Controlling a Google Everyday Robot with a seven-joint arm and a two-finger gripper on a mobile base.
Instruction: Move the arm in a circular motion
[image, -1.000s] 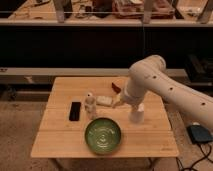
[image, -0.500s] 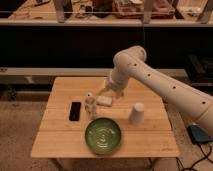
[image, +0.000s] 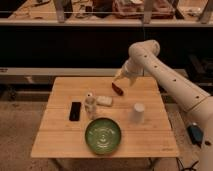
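Over the last second the arm has swung from beside the white cup, across toward the small bottle, and now back to the far side of the desk. Its end effector hangs above the back edge, just over a small dark reddish item. I read that as an arc of the circle already traced, with the return sweep toward the cup left to close the loop. The end effector is part open, and it has hold of nothing. The green bowl sits well clear at the front.
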